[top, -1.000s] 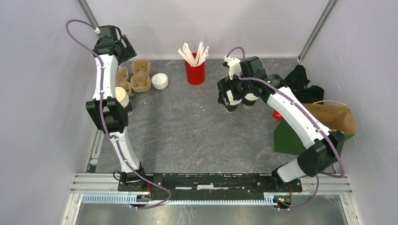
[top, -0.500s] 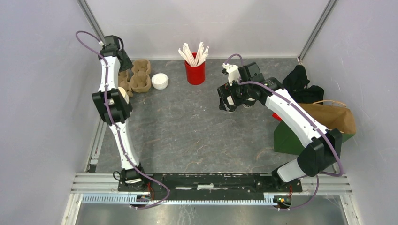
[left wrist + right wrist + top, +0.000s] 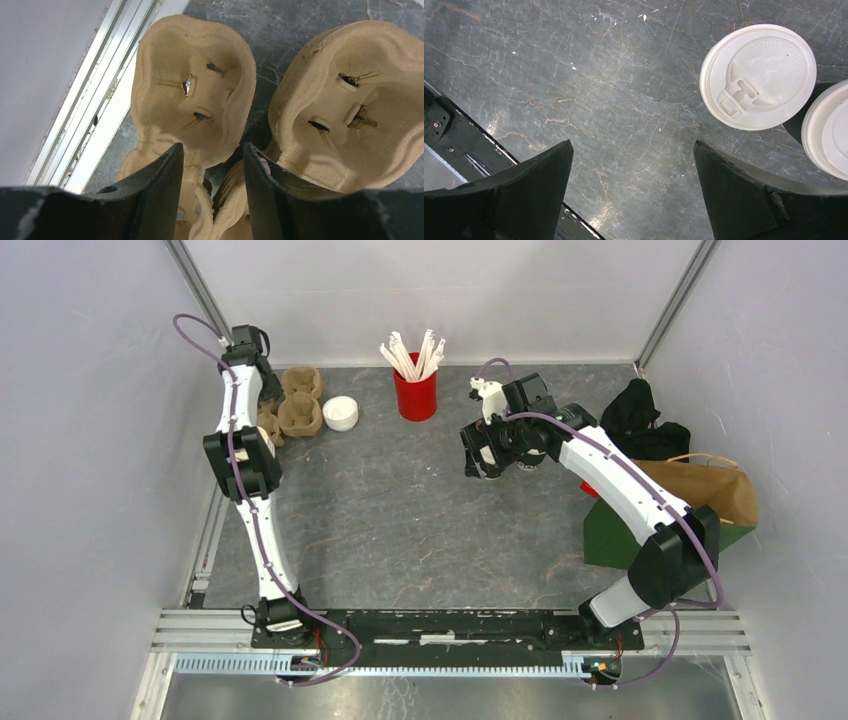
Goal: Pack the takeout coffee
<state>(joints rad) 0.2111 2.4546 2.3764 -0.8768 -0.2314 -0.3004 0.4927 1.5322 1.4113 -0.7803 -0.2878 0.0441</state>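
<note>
Two takeout coffee cups stand side by side on the table; their white sip lids show at the upper right of the right wrist view. My right gripper hangs wide open just beside them, over bare table with nothing between its fingers. In the top view the arm mostly hides the cups. My left gripper is at the far left. It is lowered onto brown pulp cup carriers, and its half-narrowed jaws straddle the adjoining rims of two of them.
A red cup of white sticks stands at the back centre, with a stack of white lids to its left. A green paper bag with a brown inside and black cloth lie at the right. The left wall rail runs close by the carriers.
My left arm has stretched back and down onto the pulp carriers and its jaws have narrowed. My right gripper has sunk slightly beside the cups and stayed open.
</note>
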